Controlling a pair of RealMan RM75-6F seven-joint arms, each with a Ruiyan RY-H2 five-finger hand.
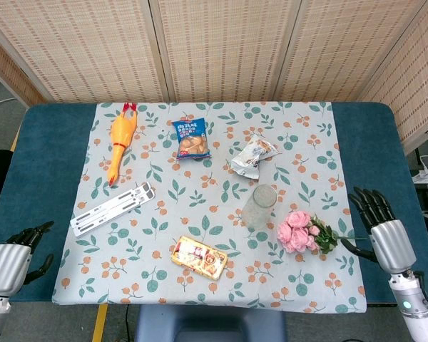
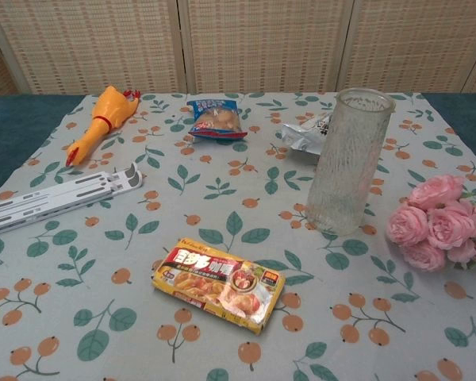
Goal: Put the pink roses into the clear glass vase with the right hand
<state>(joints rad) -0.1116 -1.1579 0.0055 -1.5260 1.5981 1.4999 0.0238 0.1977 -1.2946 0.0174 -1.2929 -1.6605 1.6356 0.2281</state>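
The pink roses (image 1: 298, 231) (image 2: 440, 224) lie on the floral tablecloth at the right, stems pointing right. Just left of them the clear glass vase (image 1: 260, 206) (image 2: 347, 161) stands upright and holds nothing. My right hand (image 1: 380, 221) hovers at the table's right edge, a little right of the stems, fingers spread and holding nothing. My left hand (image 1: 14, 255) sits at the near left corner, off the cloth, fingers apart and holding nothing. The chest view shows neither hand.
A yellow snack box (image 1: 199, 257) (image 2: 219, 284) lies near the front. A white folding stand (image 1: 111, 208), a rubber chicken (image 1: 121, 135), a blue snack bag (image 1: 191, 140) and a silver packet (image 1: 254, 156) lie farther back.
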